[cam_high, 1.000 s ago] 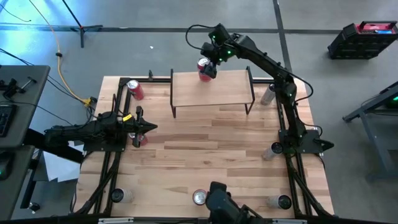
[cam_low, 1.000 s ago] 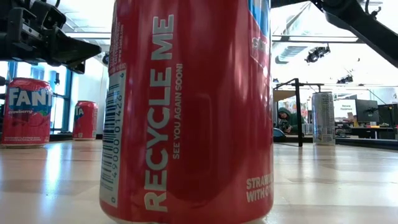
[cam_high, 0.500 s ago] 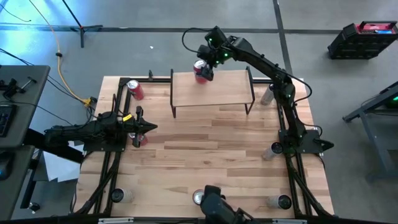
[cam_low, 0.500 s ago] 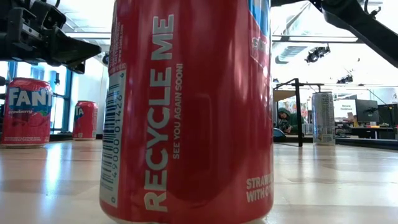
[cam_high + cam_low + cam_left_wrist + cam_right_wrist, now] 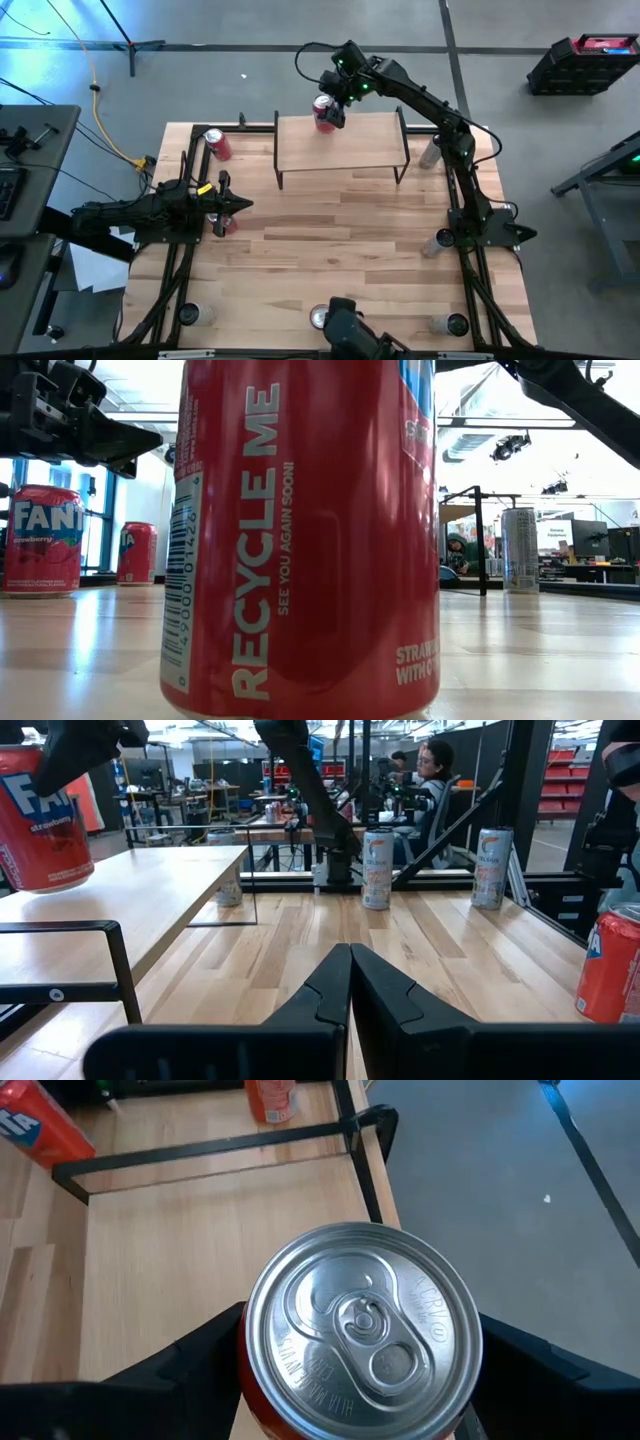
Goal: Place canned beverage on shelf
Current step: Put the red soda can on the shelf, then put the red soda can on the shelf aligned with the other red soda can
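High view: red can (image 5: 323,112) is held over the shelf (image 5: 340,142) edge by the right gripper (image 5: 333,103).
Fingers: right clamped on can; left gripper (image 5: 232,205) pressed together.
Next: lowering and release are judged due.

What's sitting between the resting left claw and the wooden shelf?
Nothing but bare table. In the high view, the shut left claw points across open wood toward the shelf; a red can stands just beside the claw, off that line.

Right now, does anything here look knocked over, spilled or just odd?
Nothing is spilled or toppled. The one odd sight: the red can in the right gripper is tilted at the far edge of the shelf, not set flat.
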Controlling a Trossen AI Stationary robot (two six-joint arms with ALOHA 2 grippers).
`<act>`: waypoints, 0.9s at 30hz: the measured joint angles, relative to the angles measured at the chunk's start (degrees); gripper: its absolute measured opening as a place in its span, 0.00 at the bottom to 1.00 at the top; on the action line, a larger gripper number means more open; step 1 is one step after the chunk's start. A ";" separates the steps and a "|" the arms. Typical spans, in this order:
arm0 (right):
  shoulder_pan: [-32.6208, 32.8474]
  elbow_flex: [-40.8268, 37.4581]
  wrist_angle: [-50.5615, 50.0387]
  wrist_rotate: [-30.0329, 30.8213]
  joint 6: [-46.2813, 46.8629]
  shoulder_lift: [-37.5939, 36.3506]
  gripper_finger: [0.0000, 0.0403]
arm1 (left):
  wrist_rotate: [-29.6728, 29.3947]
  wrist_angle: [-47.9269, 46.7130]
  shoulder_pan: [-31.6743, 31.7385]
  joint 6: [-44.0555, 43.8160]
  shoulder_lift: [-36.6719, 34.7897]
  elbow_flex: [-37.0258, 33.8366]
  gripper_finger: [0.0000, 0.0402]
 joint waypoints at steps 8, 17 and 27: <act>0.61 0.13 0.64 1.35 0.66 -0.11 0.95 | 0.01 0.00 0.00 0.02 0.00 0.00 0.01; 0.54 0.13 0.40 2.69 1.34 -0.15 0.98 | 0.01 0.00 0.02 0.01 0.00 0.00 0.01; 1.37 0.92 0.79 3.57 3.63 -0.62 0.98 | 0.02 0.00 0.01 0.02 0.00 0.00 0.01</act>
